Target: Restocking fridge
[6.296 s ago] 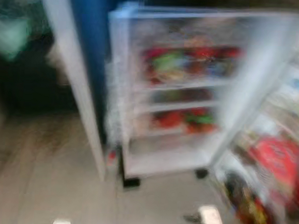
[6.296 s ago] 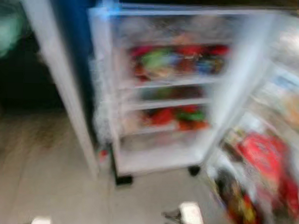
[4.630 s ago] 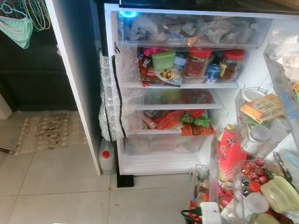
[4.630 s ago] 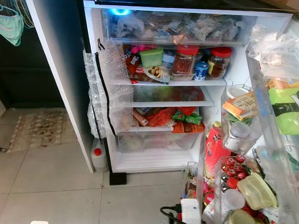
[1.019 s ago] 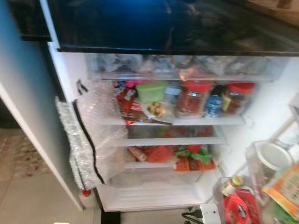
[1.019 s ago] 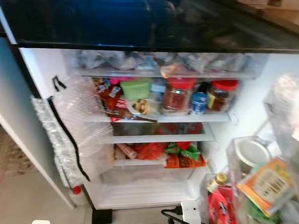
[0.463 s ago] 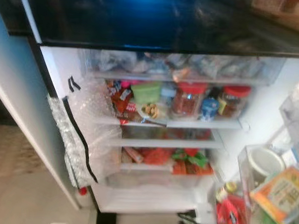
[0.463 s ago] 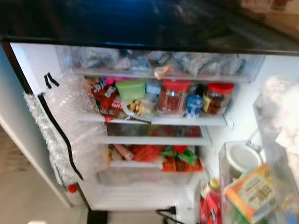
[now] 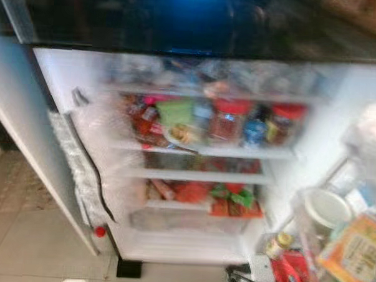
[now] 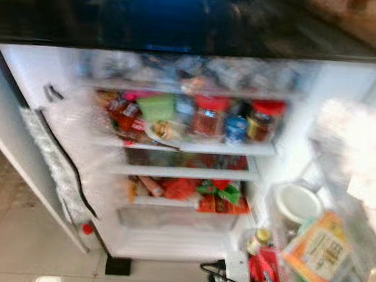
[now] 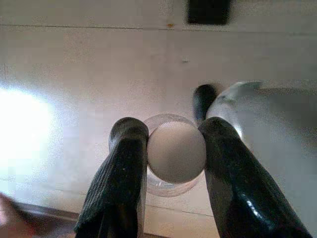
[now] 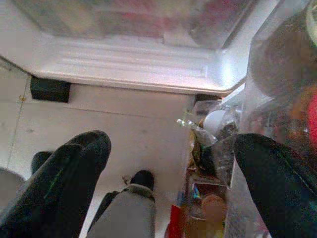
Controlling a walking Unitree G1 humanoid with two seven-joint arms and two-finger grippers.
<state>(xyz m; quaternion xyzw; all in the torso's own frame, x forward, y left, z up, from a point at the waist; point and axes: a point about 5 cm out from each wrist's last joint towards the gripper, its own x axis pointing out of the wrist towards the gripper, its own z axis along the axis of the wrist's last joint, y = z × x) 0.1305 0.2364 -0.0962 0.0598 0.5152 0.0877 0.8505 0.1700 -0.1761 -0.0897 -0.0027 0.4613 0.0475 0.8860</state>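
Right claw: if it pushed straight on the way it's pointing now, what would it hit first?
Probably the tiled floor in front of the fridge base. The open right claw points down at it, the door's packed shelf close beside; depth is unclear.

The open fridge point(image 9: 66, 79) has white shelves. On the upper shelf point(image 9: 250, 153) stand two red-lidded jars point(image 9: 226, 121), a green box point(image 9: 175, 110) and red packets. The lower shelf point(image 9: 173, 204) carries red and green packets point(image 9: 232, 198). Below is pale tiled floor point(image 9: 27, 246).
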